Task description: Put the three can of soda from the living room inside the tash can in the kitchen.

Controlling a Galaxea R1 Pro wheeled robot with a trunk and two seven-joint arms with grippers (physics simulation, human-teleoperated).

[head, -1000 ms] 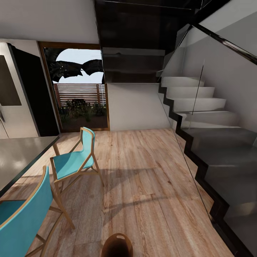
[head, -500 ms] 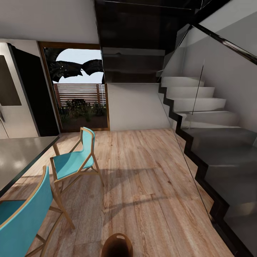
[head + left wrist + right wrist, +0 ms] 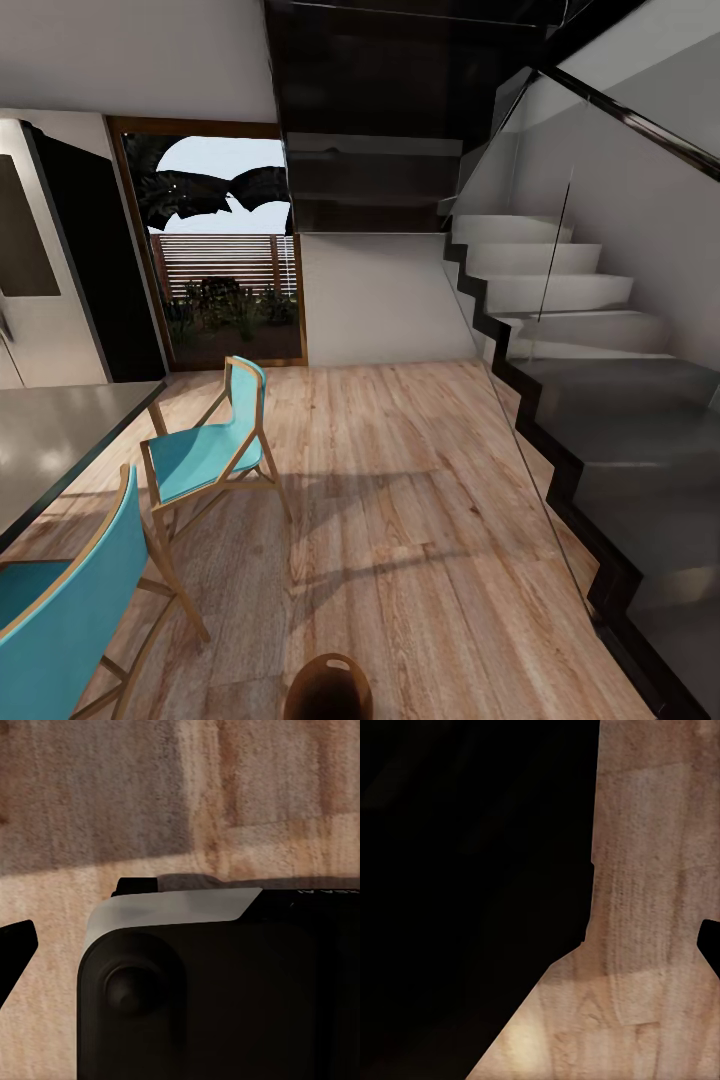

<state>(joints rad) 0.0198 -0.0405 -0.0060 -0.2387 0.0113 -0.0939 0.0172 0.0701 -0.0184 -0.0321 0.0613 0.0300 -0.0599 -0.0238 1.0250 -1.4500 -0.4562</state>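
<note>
The tash can [image 3: 328, 690], a round brown bin with a slot handle near its rim, stands on the wood floor at the head view's lower edge, cut off by the frame. The cans of soda are out of view. In the left wrist view one dark fingertip [image 3: 15, 945] of my left gripper sits at the picture's edge beside the robot's dark rounded body [image 3: 217, 997], with nothing held. The right wrist view has a dark fingertip [image 3: 711, 945] at its edge over bare floor, next to a black mass. Both grippers look open.
A steel fridge [image 3: 30, 290] stands at the far left, with a grey table [image 3: 50, 440] and two turquoise chairs [image 3: 205, 450] [image 3: 60, 600] in front of it. Stairs [image 3: 580, 340] with a glass balustrade [image 3: 540, 300] run along the right. A wood-framed glass door [image 3: 225, 270] lies ahead.
</note>
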